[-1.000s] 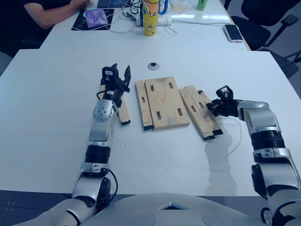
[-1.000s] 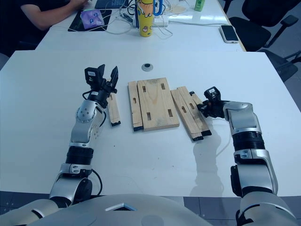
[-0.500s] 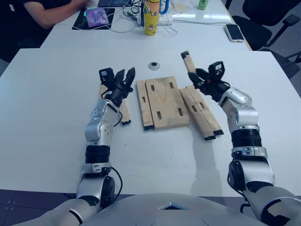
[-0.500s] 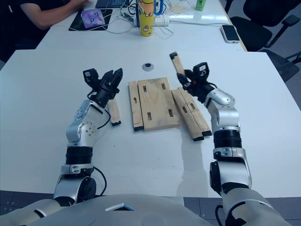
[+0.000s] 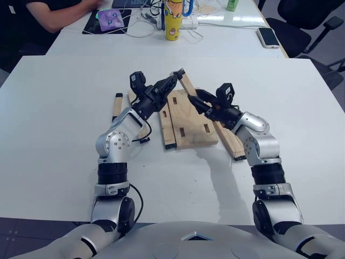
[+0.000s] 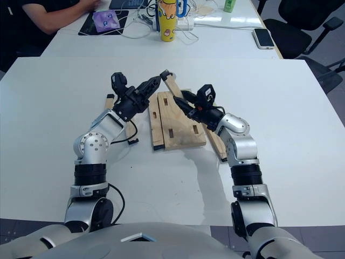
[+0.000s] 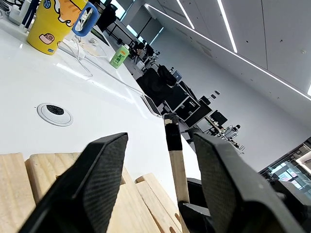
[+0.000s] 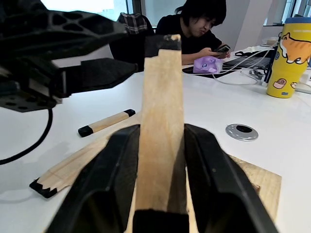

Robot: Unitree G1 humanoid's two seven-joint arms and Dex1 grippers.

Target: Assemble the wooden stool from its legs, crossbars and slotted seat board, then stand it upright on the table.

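Left eye view: the right pincer (image 5: 198, 100) clamps a leg (image 5: 185, 82), tilted above the seat board (image 5: 188, 116) on the desk (image 5: 64, 108). Left wrist view: the left pincer (image 7: 160, 145) is part open (leg end between its fingers, contact unclear). Right wrist view: both fingers squeeze the leg's sides.

White table (image 5: 54, 108) spread beneath the fingers (image 5: 164, 84), a second white desk (image 5: 226, 40) set just beyond them, black office chairs (image 5: 302, 19) placed on grey floor (image 5: 335, 67) past its right end, long light strips (image 7: 227, 28) mounted in a white ceiling (image 7: 272, 29) above.
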